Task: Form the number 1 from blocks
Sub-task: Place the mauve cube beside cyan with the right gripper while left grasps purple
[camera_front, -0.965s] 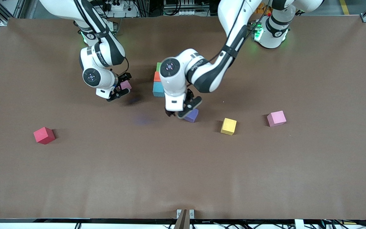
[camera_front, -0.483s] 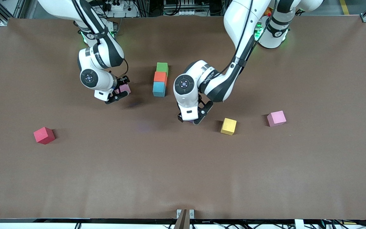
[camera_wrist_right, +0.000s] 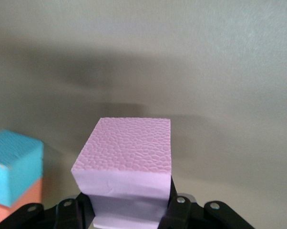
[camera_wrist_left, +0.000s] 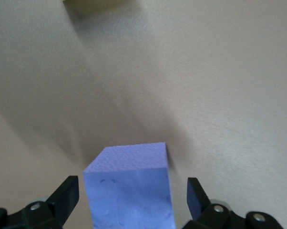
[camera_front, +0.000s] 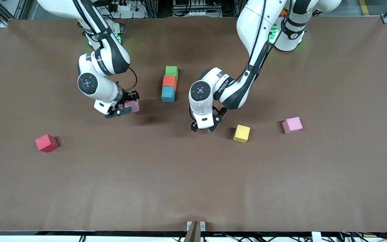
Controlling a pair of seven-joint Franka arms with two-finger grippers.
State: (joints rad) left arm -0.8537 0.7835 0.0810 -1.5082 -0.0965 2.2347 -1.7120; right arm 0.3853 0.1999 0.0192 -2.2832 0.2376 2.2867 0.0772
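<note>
Front view: the right end effector (camera_front: 123, 107) is closed on a pink block (camera_front: 132, 106) and holds it low over the brown surface (camera_front: 193, 181), beside the column of green block (camera_front: 171, 71), orange block (camera_front: 169, 81) and light blue block (camera_front: 168, 93), toward the right arm's end of the surface. In the right wrist view the pink block (camera_wrist_right: 127, 164) sits squarely between the fingers, with the light blue block (camera_wrist_right: 12, 164) and the orange block (camera_wrist_right: 10, 205) visible to one side of it. The left end effector (camera_front: 205, 128) is fully open and lowered around the purple block (camera_wrist_left: 129, 188), which rests on the surface between the two fingers (camera_wrist_left: 62, 198) without visible contact. A second pink block (camera_front: 292, 125), a yellow block (camera_front: 241, 133) and a red block (camera_front: 46, 143) lie apart from both end effectors. Recommended procedure: centre the purple block between the left fingers before closing, so that it is not pushed or rotated. Keep the gripped pink block level, align its faces with the column, and release it only once it is seated flat on the surface.
</note>
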